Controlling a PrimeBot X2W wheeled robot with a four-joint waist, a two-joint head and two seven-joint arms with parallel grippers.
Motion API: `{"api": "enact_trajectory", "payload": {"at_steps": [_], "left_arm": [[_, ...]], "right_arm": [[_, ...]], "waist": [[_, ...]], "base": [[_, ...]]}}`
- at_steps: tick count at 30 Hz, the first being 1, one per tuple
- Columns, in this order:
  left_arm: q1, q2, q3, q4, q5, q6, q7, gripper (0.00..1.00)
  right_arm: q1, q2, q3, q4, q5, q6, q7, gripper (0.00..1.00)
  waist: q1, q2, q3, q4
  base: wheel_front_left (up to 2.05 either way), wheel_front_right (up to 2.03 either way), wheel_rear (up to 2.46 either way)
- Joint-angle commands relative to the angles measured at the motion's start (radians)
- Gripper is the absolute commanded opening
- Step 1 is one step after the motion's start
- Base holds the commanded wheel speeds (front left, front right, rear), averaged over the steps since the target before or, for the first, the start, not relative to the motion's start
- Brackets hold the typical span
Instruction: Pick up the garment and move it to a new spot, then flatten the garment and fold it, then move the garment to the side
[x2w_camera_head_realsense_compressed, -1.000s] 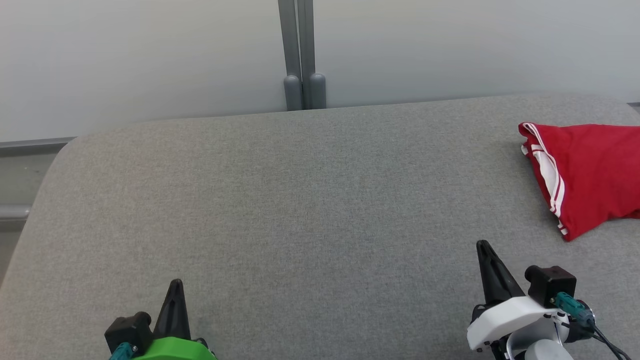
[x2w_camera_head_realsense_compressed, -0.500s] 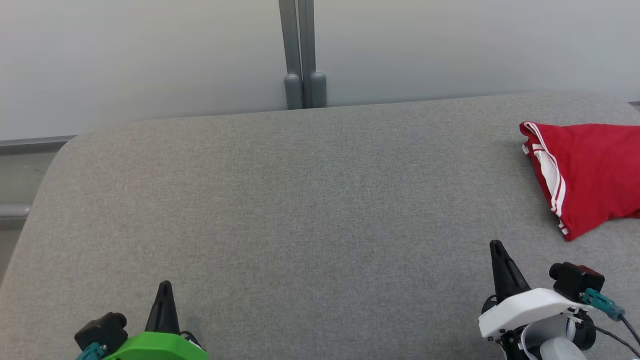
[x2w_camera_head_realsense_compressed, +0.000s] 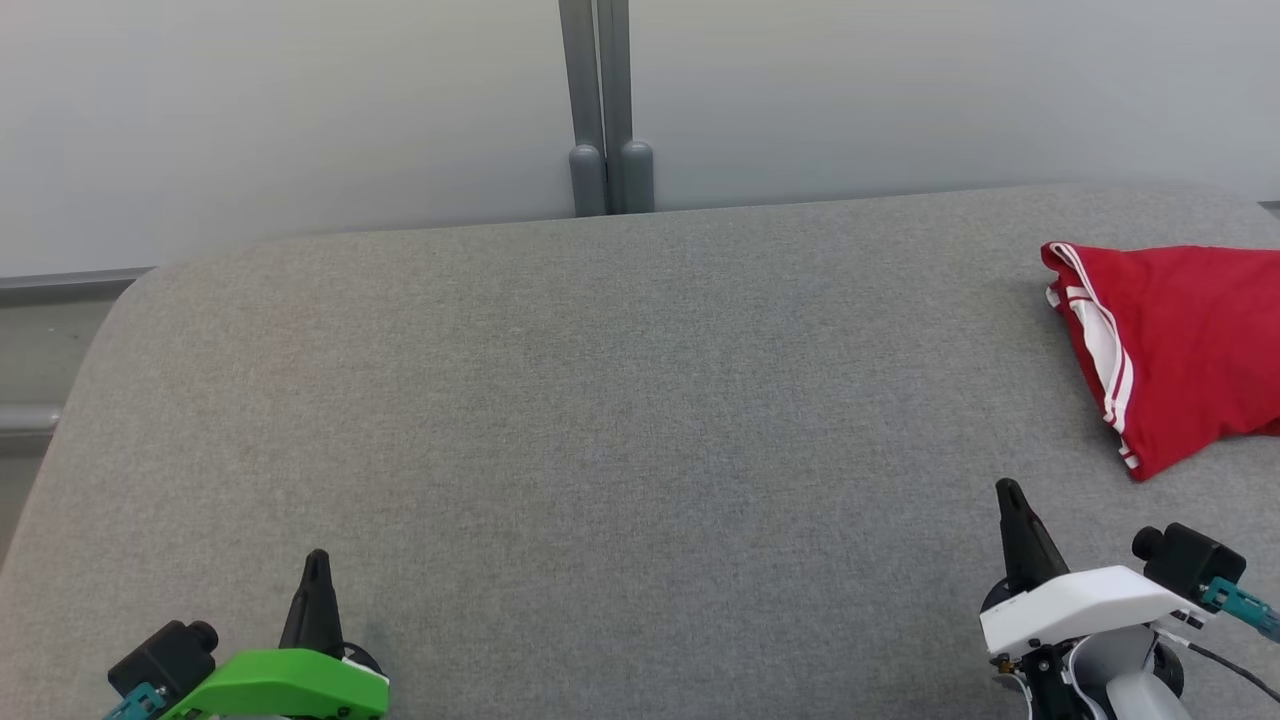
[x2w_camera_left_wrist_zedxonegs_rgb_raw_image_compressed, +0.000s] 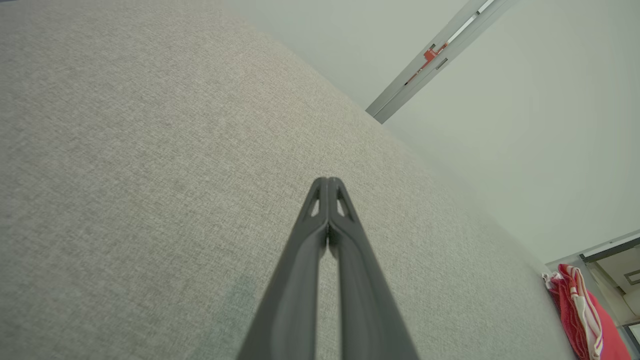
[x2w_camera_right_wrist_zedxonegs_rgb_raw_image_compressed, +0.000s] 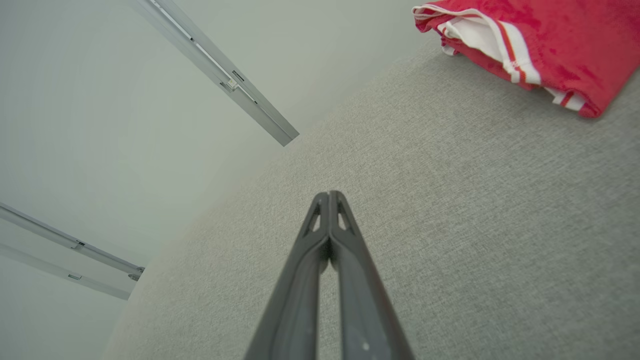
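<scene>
Folded red garment with white stripes (x2w_camera_head_realsense_compressed: 1180, 350) lies on the grey fabric-covered table (x2w_camera_head_realsense_compressed: 600, 400), far right. The left gripper (x2w_camera_head_realsense_compressed: 317, 558) and right gripper (x2w_camera_head_realsense_compressed: 1008, 490) show jaws pressed together, holding nothing.

grey fabric surface (x2w_camera_head_realsense_compressed: 600, 400); folded red garment (x2w_camera_head_realsense_compressed: 1180, 350) lies at its right edge

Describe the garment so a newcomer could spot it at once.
Start at the wide grey cushioned surface below the pale wall. Follow it to its right end, past the right gripper, where the garment lies folded. Bright red cloth with white edge stripes sets it apart from the plain grey.
</scene>
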Motion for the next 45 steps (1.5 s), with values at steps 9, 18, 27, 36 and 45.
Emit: {"api": "enact_trajectory", "payload": {"at_steps": [9, 18, 27, 36, 45], "left_arm": [[-0.044, 0.003, 0.026, -0.027, -0.138, -0.019, 0.037, 0.0], [-0.053, 0.002, 0.043, -0.035, -0.237, -0.032, 0.066, 0.0], [-0.062, 0.002, 0.058, -0.043, -0.332, -0.042, 0.093, 0.0], [-0.068, 0.002, 0.072, -0.051, -0.414, -0.051, 0.117, 0.0], [-0.076, 0.002, 0.086, -0.058, -0.505, -0.062, 0.142, 0.0]], "right_arm": [[-0.03, -0.004, -0.02, -0.027, 0.146, 0.0, 0.037, 0.0], [-0.033, -0.005, -0.033, -0.034, 0.255, 0.0, 0.066, 0.0], [-0.036, -0.005, -0.046, -0.041, 0.357, 0.0, 0.093, 0.0], [-0.037, -0.005, -0.057, -0.048, 0.449, 0.0, 0.118, 0.0], [-0.039, -0.006, -0.068, -0.054, 0.545, 0.0, 0.143, 0.0]], "waist": [[0.0, 0.0, 0.002, 0.001], [0.0, 0.0, 0.005, 0.002], [0.0, 0.0, 0.007, 0.003], [0.0, 0.0, 0.009, 0.004], [0.0, 0.0, 0.012, 0.005]], "base": [[0.0, 0.0, 0.0], [0.0, 0.0, 0.0], [0.0, 0.0, 0.0], [0.0, 0.0, 0.0], [0.0, 0.0, 0.0]]}}
